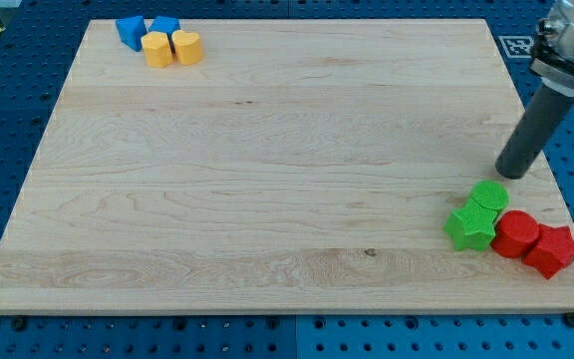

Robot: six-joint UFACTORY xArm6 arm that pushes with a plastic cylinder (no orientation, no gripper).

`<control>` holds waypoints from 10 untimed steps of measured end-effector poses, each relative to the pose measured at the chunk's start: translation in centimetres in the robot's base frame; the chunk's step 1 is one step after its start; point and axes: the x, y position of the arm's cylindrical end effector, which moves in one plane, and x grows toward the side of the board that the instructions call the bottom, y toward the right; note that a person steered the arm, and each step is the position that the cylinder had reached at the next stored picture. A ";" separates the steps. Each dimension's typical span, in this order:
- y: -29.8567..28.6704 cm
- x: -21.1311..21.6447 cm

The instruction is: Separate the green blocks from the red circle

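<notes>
A green round block (489, 195) and a green star block (470, 226) sit together near the board's lower right corner. The red circle block (515, 234) touches them on their right side. A red star block (552, 250) lies against the red circle at the board's edge. My tip (511, 174) rests on the board just above and to the right of the green round block, a short gap away.
Two blue blocks (131, 31) (164, 25) and two yellow blocks (156, 48) (187, 46) cluster at the top left corner of the wooden board (267, 170). The board's right edge runs close to the red blocks.
</notes>
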 end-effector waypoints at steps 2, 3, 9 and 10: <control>0.2 4.3; -0.3 5.2; -7.7 8.5; -7.7 9.9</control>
